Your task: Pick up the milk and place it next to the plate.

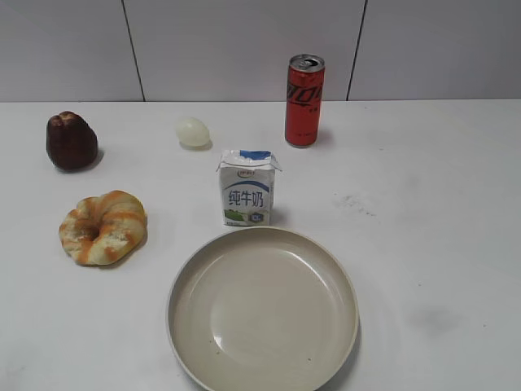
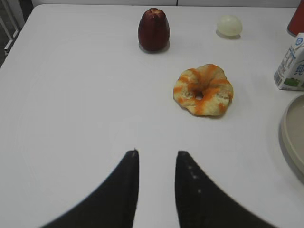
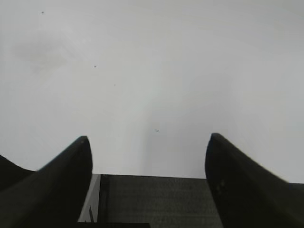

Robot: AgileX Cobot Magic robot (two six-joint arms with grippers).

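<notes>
The milk (image 1: 247,188), a small white carton with blue lettering, stands upright on the white table just behind the plate (image 1: 189,285), a large round beige dish at the front centre. The left wrist view shows the milk (image 2: 290,64) at its right edge and part of the plate's rim (image 2: 287,133). My left gripper (image 2: 156,154) is open and empty over bare table, well to the left of the milk. My right gripper (image 3: 147,140) is open wide and empty over bare table near its edge. Neither gripper shows in the exterior view.
A red can (image 1: 304,100) stands behind the milk. A pale egg (image 1: 193,132), a dark red fruit (image 1: 72,141) and a bread ring (image 1: 103,227) lie to the left. The bread ring (image 2: 203,90) lies between my left gripper and the milk.
</notes>
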